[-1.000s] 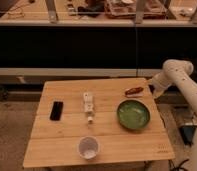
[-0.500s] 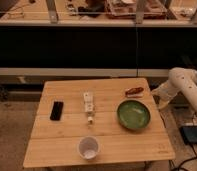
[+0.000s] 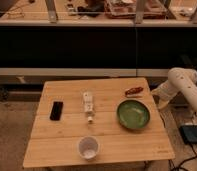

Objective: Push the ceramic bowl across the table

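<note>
You're looking at the bowl point(image 3: 133, 114) sitting on the table point(image 3: 67, 145), toward its right edge. The gripper point(image 3: 160, 99) is hanging just right of and behind the bowl, at the table's edge and apart from the bowl. You can't tell whether it's parted or closed. A red item point(image 3: 134, 91) is lying just behind the bowl. A white bottle point(image 3: 88, 104) is lying left of the bowl, with a black phone point(image 3: 56, 110) farther left. The cup point(image 3: 88, 147) is standing left of and in front of the bowl.
</note>
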Robot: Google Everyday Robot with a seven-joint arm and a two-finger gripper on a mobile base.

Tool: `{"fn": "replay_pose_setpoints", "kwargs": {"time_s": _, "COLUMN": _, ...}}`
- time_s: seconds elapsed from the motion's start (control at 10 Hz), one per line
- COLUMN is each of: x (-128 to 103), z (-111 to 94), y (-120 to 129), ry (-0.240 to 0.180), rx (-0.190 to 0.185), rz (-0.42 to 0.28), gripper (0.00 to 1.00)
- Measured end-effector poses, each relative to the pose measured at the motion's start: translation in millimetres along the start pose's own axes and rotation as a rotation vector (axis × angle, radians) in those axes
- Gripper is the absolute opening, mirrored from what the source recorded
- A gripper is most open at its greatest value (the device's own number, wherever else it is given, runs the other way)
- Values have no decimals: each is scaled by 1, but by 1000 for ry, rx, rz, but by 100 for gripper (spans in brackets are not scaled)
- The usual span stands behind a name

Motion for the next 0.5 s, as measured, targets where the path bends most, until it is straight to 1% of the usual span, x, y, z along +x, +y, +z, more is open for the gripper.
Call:
{"fn": "replay_pose_setpoints", "kwargs": {"time_s": 0.2, "x": -1, "z": 13, "y": 12, "ry": -9, "rx": -31, "rz": 4, "gripper": 62}}
{"fn": "replay_pose_setpoints", "kwargs": {"time_s": 0.5, "x": -6, "z": 19, "y": 17, "ry": -38, "rx": -29, "rz": 14, "gripper": 62}}
